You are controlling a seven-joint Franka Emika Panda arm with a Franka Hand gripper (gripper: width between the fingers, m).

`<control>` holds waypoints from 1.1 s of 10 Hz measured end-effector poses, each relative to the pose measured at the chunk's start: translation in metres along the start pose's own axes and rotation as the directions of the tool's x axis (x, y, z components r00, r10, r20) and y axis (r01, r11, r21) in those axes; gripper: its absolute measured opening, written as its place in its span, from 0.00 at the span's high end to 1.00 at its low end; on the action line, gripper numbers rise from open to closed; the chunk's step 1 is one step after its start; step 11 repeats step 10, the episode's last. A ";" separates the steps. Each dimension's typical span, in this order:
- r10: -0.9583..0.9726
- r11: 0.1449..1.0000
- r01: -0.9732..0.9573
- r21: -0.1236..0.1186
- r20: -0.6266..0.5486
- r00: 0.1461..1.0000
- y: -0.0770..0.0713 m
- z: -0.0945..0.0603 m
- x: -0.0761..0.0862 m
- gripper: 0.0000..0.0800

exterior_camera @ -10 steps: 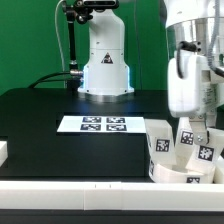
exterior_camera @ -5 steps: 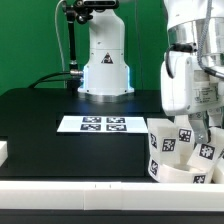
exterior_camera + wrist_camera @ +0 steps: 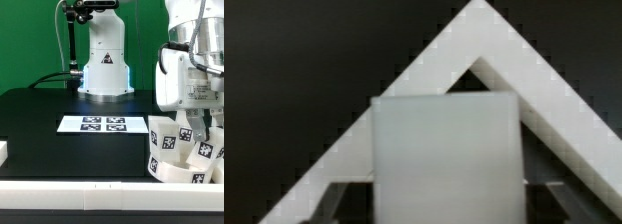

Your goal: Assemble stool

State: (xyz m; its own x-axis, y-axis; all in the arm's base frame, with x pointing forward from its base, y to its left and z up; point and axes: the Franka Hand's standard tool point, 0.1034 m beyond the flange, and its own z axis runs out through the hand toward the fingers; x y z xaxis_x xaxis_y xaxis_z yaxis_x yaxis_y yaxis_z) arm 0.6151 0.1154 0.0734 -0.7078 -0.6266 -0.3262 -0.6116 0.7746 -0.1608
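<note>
The robot's two-finger hand is closed narrow on a small blocky white plastic leg, which fills the space between its fingers in the wrist view. Directly below the hand sits the thick round white plastic seat on the black tabletop. Tagged white legs stand upright on the seat, just beside the hand; probably the held leg is among them.

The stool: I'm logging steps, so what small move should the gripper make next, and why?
Probably open the fingers to let go of the leg. The gripper is shut on that upright leg, which stands on the seat beside other legs; whether it is fully seated cannot be told.
</note>
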 end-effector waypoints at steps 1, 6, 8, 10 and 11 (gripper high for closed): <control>-0.050 0.999 0.050 0.000 0.001 0.999 0.001 0.000 0.000 0.57; -0.095 0.995 0.095 0.004 0.062 0.994 -0.011 -0.035 -0.022 0.21; -0.095 0.995 0.095 0.000 0.076 0.993 -0.013 -0.043 -0.027 0.19; -0.097 0.995 0.097 -0.002 0.070 0.993 -0.012 -0.040 -0.025 0.19; -0.097 0.995 0.097 -0.002 0.070 0.993 -0.012 -0.040 -0.025 0.19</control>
